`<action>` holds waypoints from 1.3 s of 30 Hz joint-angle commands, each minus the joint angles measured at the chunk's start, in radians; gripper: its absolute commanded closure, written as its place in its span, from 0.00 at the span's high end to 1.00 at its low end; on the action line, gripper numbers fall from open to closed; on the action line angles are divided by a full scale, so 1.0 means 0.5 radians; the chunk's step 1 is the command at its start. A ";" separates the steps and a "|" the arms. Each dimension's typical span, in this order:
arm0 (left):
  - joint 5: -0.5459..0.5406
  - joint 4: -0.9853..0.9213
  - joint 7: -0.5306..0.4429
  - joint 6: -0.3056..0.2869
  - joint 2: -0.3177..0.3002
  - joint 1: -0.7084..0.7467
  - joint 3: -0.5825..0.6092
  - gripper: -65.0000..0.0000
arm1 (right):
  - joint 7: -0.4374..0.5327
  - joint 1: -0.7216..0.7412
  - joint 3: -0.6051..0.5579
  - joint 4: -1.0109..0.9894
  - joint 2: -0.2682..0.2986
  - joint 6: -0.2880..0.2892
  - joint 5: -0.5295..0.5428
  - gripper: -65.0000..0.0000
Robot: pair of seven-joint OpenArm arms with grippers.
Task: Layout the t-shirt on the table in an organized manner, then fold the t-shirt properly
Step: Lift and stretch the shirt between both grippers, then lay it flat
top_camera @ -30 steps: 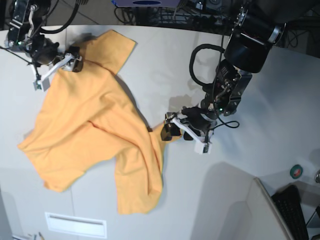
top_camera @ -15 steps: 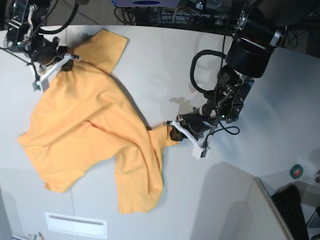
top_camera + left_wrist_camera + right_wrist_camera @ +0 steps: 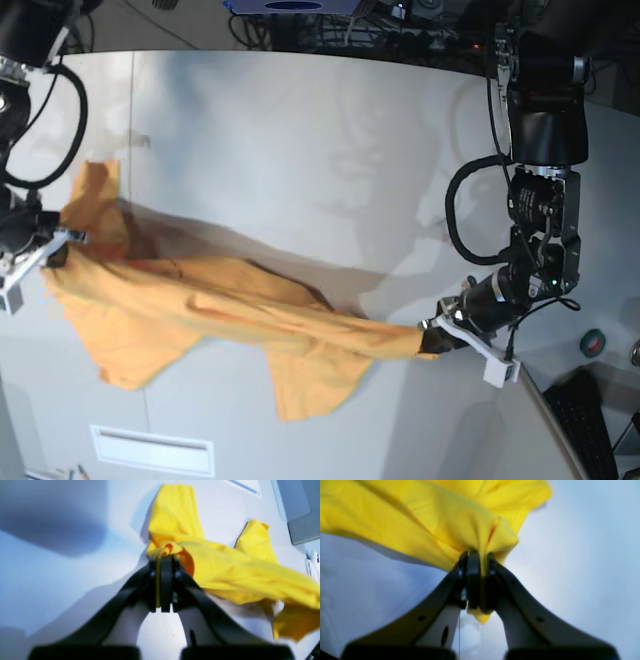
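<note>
Both arms have swung apart since the earlier frame, and the t-shirt (image 3: 240,310) that lay crumpled now stretches between them as a long band above the table (image 3: 300,130). My left gripper (image 3: 440,340) is clenched on one end of the cloth; my right gripper (image 3: 52,250) is clamped on the other, at the table's right side. From the base view I see the whole span, with loose parts drooping along the band. The wrist cameras show the pinches up close: fabric bunched between the left gripper's closed jaws, and a fold squeezed tight in the right's.
</note>
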 commanded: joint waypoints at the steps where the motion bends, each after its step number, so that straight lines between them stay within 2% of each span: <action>1: 0.000 -0.009 -0.017 0.013 -0.045 -0.043 -0.018 0.00 | 0.013 0.130 0.004 -0.043 0.062 -0.048 -0.023 0.00; 3: 0.000 -0.073 -0.020 0.013 -0.051 -0.046 -0.028 0.00 | -0.030 0.305 0.004 -0.264 0.090 -0.088 -0.023 0.00; 7: 0.000 -0.181 -0.030 0.013 -0.054 -0.043 -0.031 0.00 | -0.018 0.593 0.001 -0.783 0.148 -0.097 -0.023 0.00; 11: 0.003 -0.230 -0.033 0.013 -0.054 -0.043 -0.018 0.00 | 0.016 0.682 0.001 -1.019 0.163 -0.097 -0.026 0.00; 14: 0.003 -0.211 -0.033 0.013 -0.054 -0.018 -0.018 0.00 | -0.181 0.633 0.010 -0.896 0.169 -0.082 -0.011 0.00; 18: 0.003 -0.141 -0.033 0.013 -0.079 0.003 -0.018 0.00 | -0.552 0.412 0.034 -0.375 0.145 -0.082 0.004 0.00; 21: 0.003 -0.131 -0.033 0.013 -0.088 0.028 -0.015 0.00 | -0.709 0.287 0.105 -0.080 0.099 -0.082 0.087 0.00; 24: 0.003 -0.131 -0.033 0.013 -0.079 0.028 -0.012 0.00 | -0.604 0.302 0.028 -0.249 0.126 -0.085 0.066 0.00; 29: 0.003 -0.122 -0.033 0.013 -0.011 0.083 -0.012 0.00 | -0.193 0.449 -0.128 -0.979 0.225 -0.082 -0.045 0.00; 31: 0.003 -0.113 -0.051 0.013 -0.008 0.138 -0.015 0.00 | -0.073 0.471 -0.137 -1.126 0.264 -0.082 -0.045 0.00; 32: 0.003 -0.098 -0.085 0.013 -0.008 0.169 -0.012 0.00 | -0.036 0.471 -0.137 -1.166 0.277 -0.082 -0.042 0.07; 36: 0.003 -0.039 -0.205 0.013 -0.008 0.282 -0.012 0.00 | 0.056 0.440 -0.119 -1.102 0.320 -0.076 -0.039 0.48; 38: 0.003 -0.009 -0.208 0.013 -0.008 0.307 -0.012 0.00 | 0.059 0.345 -0.110 -0.939 0.320 -0.048 -0.039 0.60; 39: 0.003 0.004 -0.208 0.013 -0.008 0.328 -0.012 0.00 | 0.046 0.268 -0.085 -0.801 0.314 -0.026 -0.039 0.63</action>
